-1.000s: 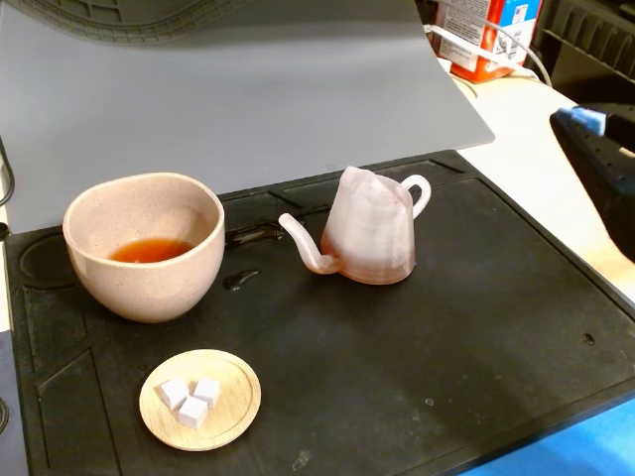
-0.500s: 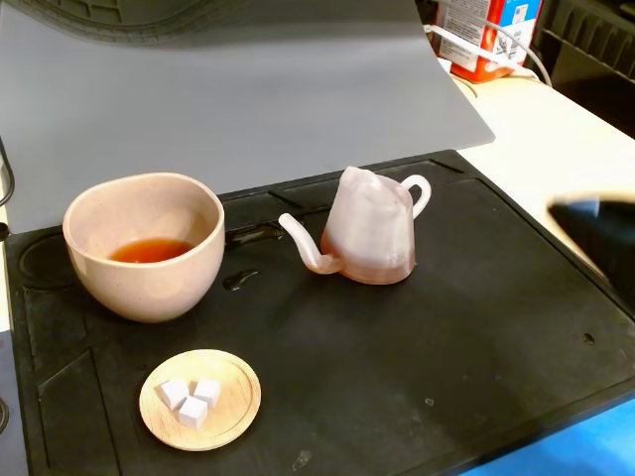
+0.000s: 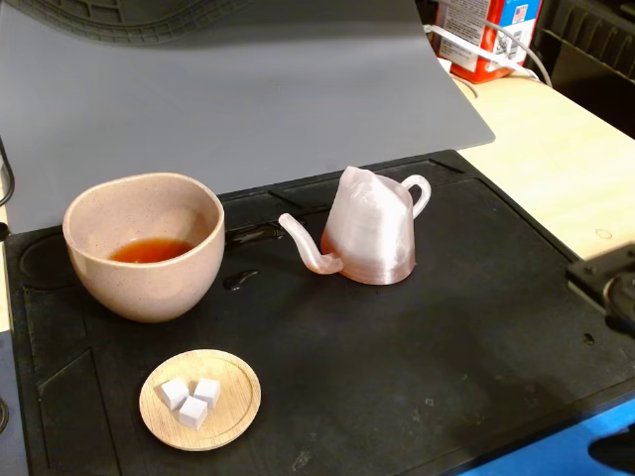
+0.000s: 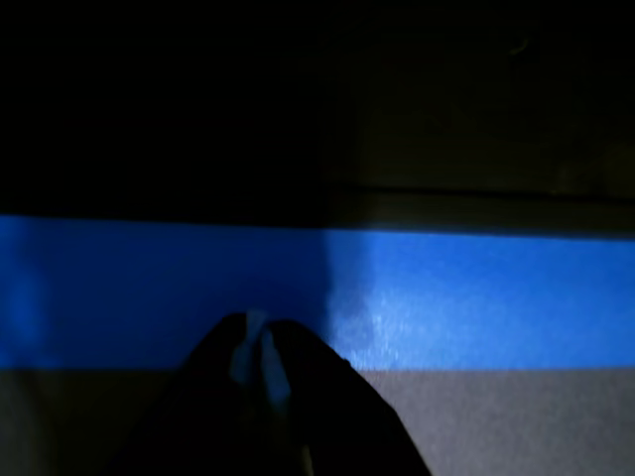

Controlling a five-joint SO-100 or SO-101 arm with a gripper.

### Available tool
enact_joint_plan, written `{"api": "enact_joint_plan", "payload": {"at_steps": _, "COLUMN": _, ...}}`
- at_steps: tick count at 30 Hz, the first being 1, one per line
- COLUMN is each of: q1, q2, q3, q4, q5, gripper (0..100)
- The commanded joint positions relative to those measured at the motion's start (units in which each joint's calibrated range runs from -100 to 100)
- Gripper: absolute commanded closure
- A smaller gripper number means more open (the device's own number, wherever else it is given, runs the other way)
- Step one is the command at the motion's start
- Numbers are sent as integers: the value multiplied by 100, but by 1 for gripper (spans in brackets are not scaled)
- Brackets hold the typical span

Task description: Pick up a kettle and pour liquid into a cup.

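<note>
The pinkish-white ridged kettle [image 3: 369, 233] stands upright on the black mat [image 3: 476, 337], with its thin spout pointing left toward the cup and its loop handle at the right. The beige speckled cup [image 3: 144, 243] sits at the mat's left and holds a shallow pool of reddish-orange liquid [image 3: 149, 250]. A black piece of the arm [image 3: 607, 286] shows at the right edge of the fixed view, well away from the kettle. In the wrist view my gripper [image 4: 256, 342] is shut, fingertips together with nothing between them, over a blue strip [image 4: 476, 297].
A small round wooden dish [image 3: 200, 399] with three white cubes lies at the mat's front left. A grey sheet [image 3: 228, 89] lies behind the mat. A red-and-white box [image 3: 486, 35] stands at the back right on the light wooden table [image 3: 546, 149].
The black arm at the right edge has moved down from the upper right to the mat's lower right side. Kettle, cup and dish have not moved.
</note>
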Motion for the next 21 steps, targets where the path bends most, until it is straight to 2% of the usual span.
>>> {"api": "enact_joint_plan", "payload": {"at_steps": 1, "q1": 24, "q2": -43, "q3": 11, "q4": 65, "q5": -12, "gripper": 99}}
{"api": "enact_joint_plan", "payload": {"at_steps": 21, "q1": 24, "q2": -43, "q3": 11, "q4": 65, "q5": 24, "gripper": 99}}
